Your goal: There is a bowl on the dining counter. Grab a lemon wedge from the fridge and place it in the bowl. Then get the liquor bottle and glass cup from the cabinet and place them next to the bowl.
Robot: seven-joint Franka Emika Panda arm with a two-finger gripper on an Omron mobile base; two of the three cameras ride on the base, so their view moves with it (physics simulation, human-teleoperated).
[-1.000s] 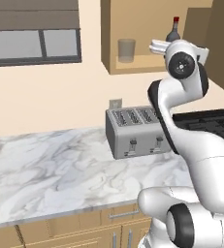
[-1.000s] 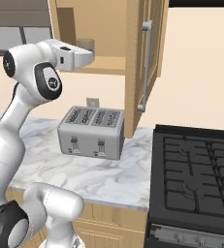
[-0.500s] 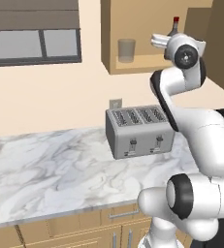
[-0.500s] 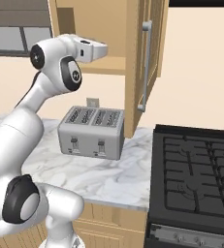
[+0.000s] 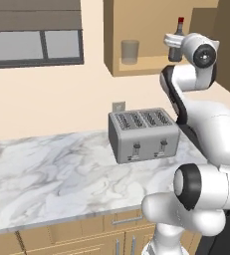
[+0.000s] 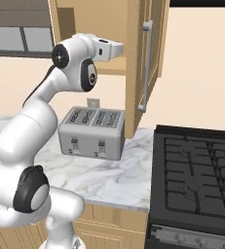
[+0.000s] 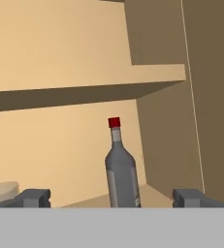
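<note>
The gripper [image 7: 111, 197] is spread wide and holds nothing: in the hand view its two dark fingertips [image 7: 32, 198] rise at about 7 and 5 o'clock, well apart, with the liquor bottle [image 7: 120, 170] upright between them and farther in, touching neither. The bottle is dark glass with a narrow neck and a red cap, and it stands on the lower board of the cabinet [image 7: 65, 48], near the cabinet's inner side wall at 3 o'clock. A wooden shelf [image 7: 84, 85] runs across above the bottle's cap. A pale rounded shape sits at the 8 o'clock edge of the hand view; what it is cannot be told.

In the left base view the arm's hand [image 5: 198, 49] is raised to the open cabinet [image 5: 141, 69], just at 3 o'clock of the bottle [image 5: 176, 42], whose red cap shows above the wrist. The glass cup [image 5: 129, 52] stands upright on the same board, at 9 o'clock of the bottle and well apart from it.

Below the cabinet, at 6 o'clock, a silver toaster [image 5: 143, 134] sits on the marbled counter [image 5: 47, 174]. In the right base view the cabinet door [image 6: 145, 63] hangs open, and a black stove [image 6: 196, 180] lies at 3 o'clock of the toaster [image 6: 91, 132].
</note>
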